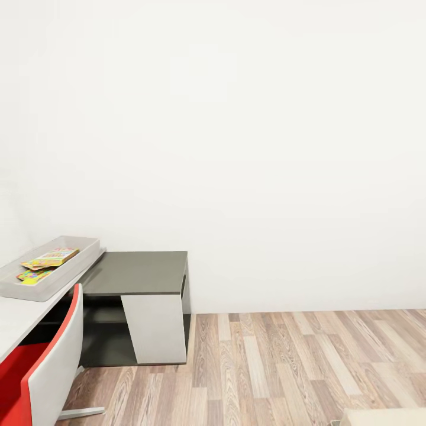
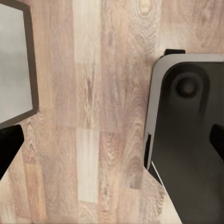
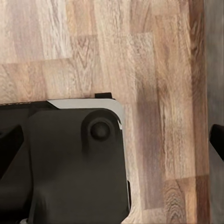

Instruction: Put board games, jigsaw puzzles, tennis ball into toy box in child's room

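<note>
1. Nearest, both wrist views look straight down at the wood floor and the robot's own dark base. Arms look parked low, nothing carried.
2. Left gripper: dark fingertips sit at opposite edges of its wrist view, so jaws spread wide, empty.
3. Right gripper: same picture, one fingertip at the edge and the other over the base; spread wide, empty.
4. Head view, near left: red-and-white chair tucked at the white table.
5. Bottom right corner: a pale cream edge, possibly the bed; cannot tell.
6. Further along the table: grey toy box, open top, with two colourful flat boxes already inside, one overlapping the other. Board games or puzzles, cannot tell which.
7. Beyond it: dark grey side desk against the bare white wall.
8. Tennis ball and remaining toys: not spotted here.
9. Step in hand, my read: base transit, looking for the next toy, some toys still out.
10. To do it well: turn the base slowly until the remaining toys come into sight, steer clear of the chair and desk corner, keep the jaws spread for the next pick.
</note>
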You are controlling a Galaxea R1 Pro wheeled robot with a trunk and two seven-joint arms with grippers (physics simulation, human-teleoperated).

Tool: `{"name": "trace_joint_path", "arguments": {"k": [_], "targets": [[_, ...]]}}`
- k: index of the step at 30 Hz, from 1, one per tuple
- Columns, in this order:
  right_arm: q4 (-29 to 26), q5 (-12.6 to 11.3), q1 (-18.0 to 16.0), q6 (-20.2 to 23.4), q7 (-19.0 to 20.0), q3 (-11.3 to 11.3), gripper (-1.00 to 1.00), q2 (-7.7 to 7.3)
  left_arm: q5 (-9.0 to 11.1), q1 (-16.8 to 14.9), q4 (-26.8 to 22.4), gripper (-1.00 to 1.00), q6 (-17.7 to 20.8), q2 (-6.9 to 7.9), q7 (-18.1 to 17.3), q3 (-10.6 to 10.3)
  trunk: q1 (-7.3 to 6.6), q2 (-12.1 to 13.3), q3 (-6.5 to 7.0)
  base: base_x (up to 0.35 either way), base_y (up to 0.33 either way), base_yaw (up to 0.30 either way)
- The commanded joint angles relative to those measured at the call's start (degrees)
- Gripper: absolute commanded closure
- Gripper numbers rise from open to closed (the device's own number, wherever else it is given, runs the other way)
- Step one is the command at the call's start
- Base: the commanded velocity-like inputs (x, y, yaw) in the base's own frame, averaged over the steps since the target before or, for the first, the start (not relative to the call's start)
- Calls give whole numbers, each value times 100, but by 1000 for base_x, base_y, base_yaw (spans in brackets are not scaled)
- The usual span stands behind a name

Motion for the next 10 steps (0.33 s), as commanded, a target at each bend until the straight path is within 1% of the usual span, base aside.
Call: {"name": "trace_joint_path", "arguments": {"k": [1, 10], "targets": [[-2, -37, -1, -11, -15, 48, -100, -8, -59, -4, 9, -100, -25, -3, 20, 48, 2, -4, -2, 0, 0, 0], [-7, -36, -1, -3, -15, 52, -100, -14, -57, -4, -2, -100, -26, -8, 20, 54, 2, -4, -2, 0, 0, 0]]}}
